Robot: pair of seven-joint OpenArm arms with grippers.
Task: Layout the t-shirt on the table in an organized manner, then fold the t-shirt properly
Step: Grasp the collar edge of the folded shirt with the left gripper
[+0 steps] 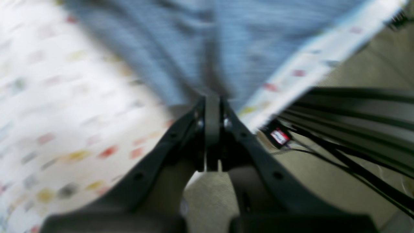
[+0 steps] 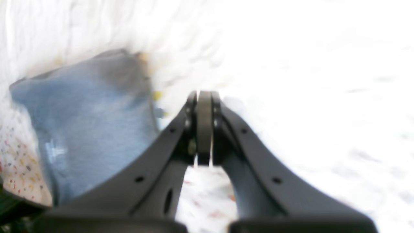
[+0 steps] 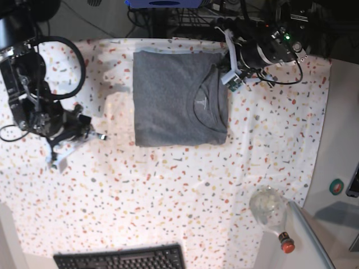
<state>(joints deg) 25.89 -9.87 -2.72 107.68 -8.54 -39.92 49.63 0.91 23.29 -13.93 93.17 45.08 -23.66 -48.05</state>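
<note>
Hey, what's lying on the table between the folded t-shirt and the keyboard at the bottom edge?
Nothing: the base view shows only bare speckled table between the t-shirt and the keyboard.

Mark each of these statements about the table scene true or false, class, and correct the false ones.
1. The t-shirt lies folded into a compact rectangle. True.
2. The right gripper is holding a sleeve of the shirt. False: its jaws are shut on nothing, away from the shirt.
3. A keyboard sits at the near edge of the table. True.
4. The shirt's neckline faces down, hidden. False: the neckline shows on top.
5. The left gripper has its jaws wide open. False: they are shut.
</note>
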